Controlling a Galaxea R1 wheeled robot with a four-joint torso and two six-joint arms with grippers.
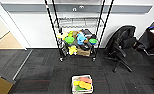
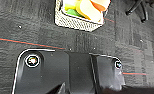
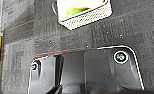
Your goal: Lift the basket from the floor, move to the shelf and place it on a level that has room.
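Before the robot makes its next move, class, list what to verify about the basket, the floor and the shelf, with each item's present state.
1. Basket upright on the floor: ok.
2. Soft items sit inside the basket: ok.
3. Carpet between basket and shelf free of obstacles: ok.
4. Level second from top has room: ok, looks bare.
5. Office chair apart from the shelf: ok.
6. Grippers open for grasping: cannot tell.
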